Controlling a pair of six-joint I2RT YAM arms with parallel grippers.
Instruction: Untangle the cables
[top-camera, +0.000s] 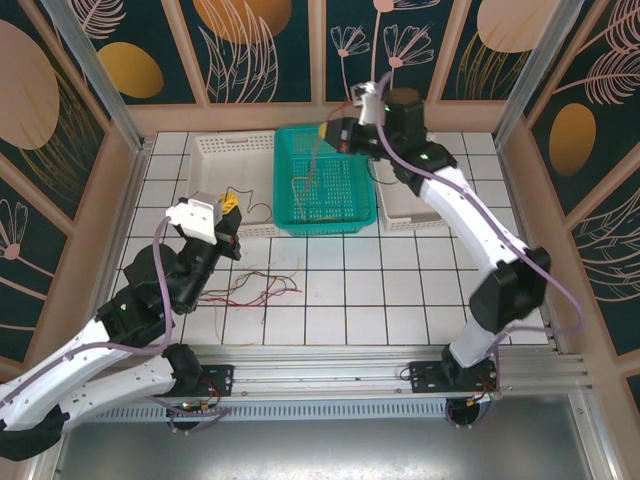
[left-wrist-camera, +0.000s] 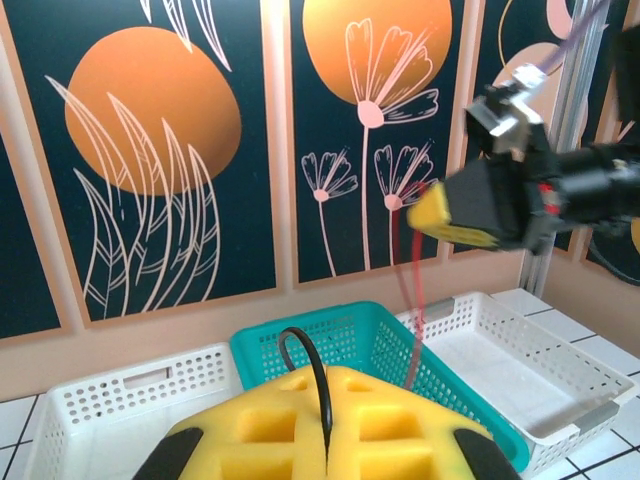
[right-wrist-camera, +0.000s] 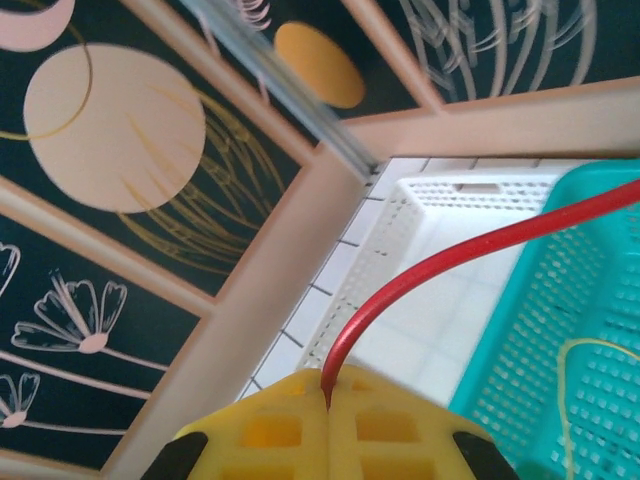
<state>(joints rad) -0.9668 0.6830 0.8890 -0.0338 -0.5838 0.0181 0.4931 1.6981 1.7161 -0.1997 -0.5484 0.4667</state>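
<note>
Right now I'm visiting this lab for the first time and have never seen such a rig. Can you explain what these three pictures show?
These are two robot arms bolted at the near edge of a tiled table. One picture looks down from above and behind them. The other two come from a small camera on each wrist, so the yellow pads at the bottom belong to that arm's own pincer. On the table a teal basket stands between a left white basket and a right white basket. Loose thin cables lie tangled in front of them. The left pincer is shut on a black cable. The right pincer, raised over the teal basket, is shut on a red cable that hangs down toward it.
</note>
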